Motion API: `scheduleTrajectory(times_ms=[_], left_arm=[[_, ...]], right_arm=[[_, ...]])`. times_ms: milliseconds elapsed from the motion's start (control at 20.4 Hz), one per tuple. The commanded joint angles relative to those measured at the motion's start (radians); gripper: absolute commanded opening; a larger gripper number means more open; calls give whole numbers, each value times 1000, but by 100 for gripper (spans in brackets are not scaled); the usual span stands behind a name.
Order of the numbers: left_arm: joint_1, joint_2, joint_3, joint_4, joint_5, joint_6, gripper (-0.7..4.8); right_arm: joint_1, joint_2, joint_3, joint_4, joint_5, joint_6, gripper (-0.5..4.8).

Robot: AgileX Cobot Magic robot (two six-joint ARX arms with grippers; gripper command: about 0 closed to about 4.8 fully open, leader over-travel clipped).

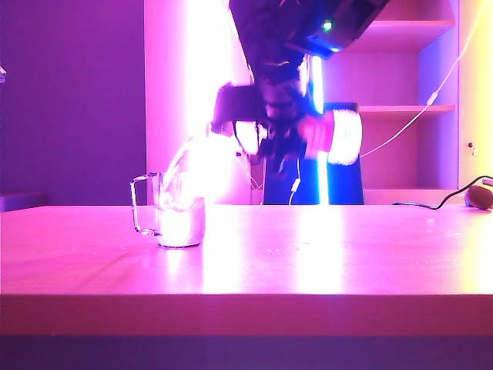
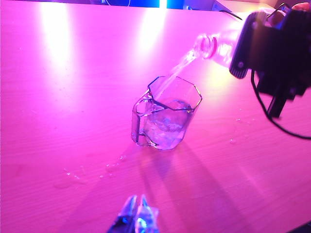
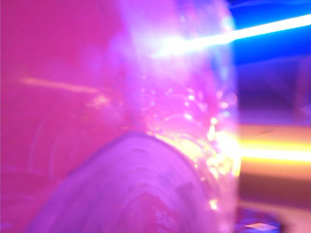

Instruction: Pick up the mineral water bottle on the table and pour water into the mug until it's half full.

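The clear glass mug [image 1: 181, 220] stands on the table [image 1: 347, 254] left of centre, partly filled with water. My right gripper [image 1: 279, 132] hangs above and to its right, shut on the mineral water bottle [image 1: 343, 136], which lies tilted with its neck down towards the mug. In the left wrist view the uncapped bottle [image 2: 218, 44] sends a stream of water [image 2: 177, 70] into the mug [image 2: 167, 119], with the right gripper [image 2: 252, 46] clasped round its body. The bottle [image 3: 170, 121] fills the right wrist view, blurred. My left gripper [image 2: 137, 206] is shut, empty, short of the mug.
Water droplets [image 2: 73, 174] lie on the table [image 2: 73, 97] near the mug. A dark object with a cable [image 1: 479, 194] rests at the back right edge. Shelves [image 1: 408, 108] and a bright light strip [image 1: 317, 85] stand behind the table.
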Motion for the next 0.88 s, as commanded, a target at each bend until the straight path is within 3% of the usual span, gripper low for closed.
scheduleTrajectory(times_ms=[49, 246, 442, 639, 835, 884], left_arm=[[0, -2, 5, 12, 0, 3, -5], [0, -2, 5, 12, -3, 4, -5], [0, -2, 5, 12, -3, 4, -5], [0, -2, 5, 12, -3, 4, -5], [0, -2, 5, 12, -3, 4, -5], [0, -2, 5, 13, -3, 4, -5]], right_arm=[[-2, -13, 2, -101, -78, 446, 243], [-45, -14, -52, 33, -257, 830, 257], [-94, -14, -185, 353, -405, 1056, 257], [-123, -12, -337, 686, -471, 1150, 257], [-140, 21, -423, 840, -517, 1164, 258], [-142, 21, -435, 845, -520, 1164, 280]])
